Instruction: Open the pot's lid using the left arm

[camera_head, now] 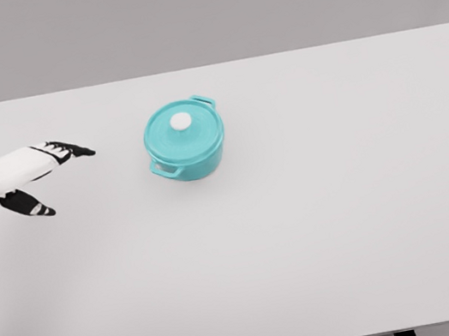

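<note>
1. Leftmost, the left hand (34, 171), white with black fingers, comes in from the left edge of the head view and hovers over the plain white counter (324, 237), at about mid-depth.
2. Its fingers (73, 149) are spread and hold nothing: the long ones point right toward the pot, while the thumb hangs down and nearer, well apart from them.
3. Between the fingertips and the pot lies a stretch of bare counter; the hand is near the pot but not touching it.
4. Further right, slightly left of the counter's middle and toward its far half, stands the round teal pot (186, 141) with two side handles, one at its near-left and one at its far-right.
5. On it sits the teal lid (168, 134), still closed, with a round white knob (181, 122) at its centre.
6. So the knob lies directly right of the fingertips and at almost the same depth; my judgement is that the coming move is a plain reach rightward, ending above the knob so the fingers can close round it.
7. No right arm shows anywhere, so the left hand is the only one within reach.
</note>
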Tool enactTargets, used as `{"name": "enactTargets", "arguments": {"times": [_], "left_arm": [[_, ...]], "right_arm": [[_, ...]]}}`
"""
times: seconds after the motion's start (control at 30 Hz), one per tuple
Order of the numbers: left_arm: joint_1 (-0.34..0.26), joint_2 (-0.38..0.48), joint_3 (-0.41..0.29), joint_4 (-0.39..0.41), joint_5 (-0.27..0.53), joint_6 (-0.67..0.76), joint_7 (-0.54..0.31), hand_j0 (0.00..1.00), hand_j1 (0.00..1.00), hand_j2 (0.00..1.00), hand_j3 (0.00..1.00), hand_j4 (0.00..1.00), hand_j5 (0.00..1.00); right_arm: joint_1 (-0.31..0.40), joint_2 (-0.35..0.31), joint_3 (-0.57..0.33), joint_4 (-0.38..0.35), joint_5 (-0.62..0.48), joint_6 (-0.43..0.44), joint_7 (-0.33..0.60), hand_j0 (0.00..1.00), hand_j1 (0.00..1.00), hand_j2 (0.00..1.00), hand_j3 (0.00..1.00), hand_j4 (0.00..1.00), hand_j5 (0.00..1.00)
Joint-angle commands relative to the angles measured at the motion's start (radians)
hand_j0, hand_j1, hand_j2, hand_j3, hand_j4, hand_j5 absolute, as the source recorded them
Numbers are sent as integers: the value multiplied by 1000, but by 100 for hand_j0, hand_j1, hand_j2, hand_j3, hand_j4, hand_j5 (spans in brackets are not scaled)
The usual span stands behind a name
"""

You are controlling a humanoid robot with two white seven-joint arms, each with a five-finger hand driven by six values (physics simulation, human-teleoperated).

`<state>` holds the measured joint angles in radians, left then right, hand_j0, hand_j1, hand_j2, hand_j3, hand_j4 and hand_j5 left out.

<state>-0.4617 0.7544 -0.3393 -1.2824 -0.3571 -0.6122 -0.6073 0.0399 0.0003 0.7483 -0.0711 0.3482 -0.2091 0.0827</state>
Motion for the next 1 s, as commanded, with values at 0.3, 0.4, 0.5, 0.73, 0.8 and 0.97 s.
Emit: {"name": "enactTargets", "arguments": {"times": [0.3,0.4,0.5,0.73,0.8,0.97], "left_arm": [[-90,-40,-17,-9,-10,1,-4,100,100,100,100,100,100],[-127,-55,-30,-3,-108,1,-4,100,100,100,100,100,100],[-182,-96,-95,-2,-94,1,-4,100,100,100,100,100,100],[-555,-141,-578,218,109,1,-4,100,100,100,100,100,100],[-592,-176,-578,225,99,1,-4,100,100,100,100,100,100],[-643,-228,-578,235,98,1,-4,100,100,100,100,100,100]], "right_arm": [[12,0,0,2,0,-1,0,100,100,100,100,100,100],[12,0,0,2,0,-1,0,100,100,100,100,100,100],[12,0,0,1,0,-1,0,100,100,100,100,100,100],[12,0,0,2,0,-1,0,100,100,100,100,100,100],[12,0,0,2,0,-1,0,100,100,100,100,100,100],[12,0,0,2,0,-1,0,100,100,100,100,100,100]]}}
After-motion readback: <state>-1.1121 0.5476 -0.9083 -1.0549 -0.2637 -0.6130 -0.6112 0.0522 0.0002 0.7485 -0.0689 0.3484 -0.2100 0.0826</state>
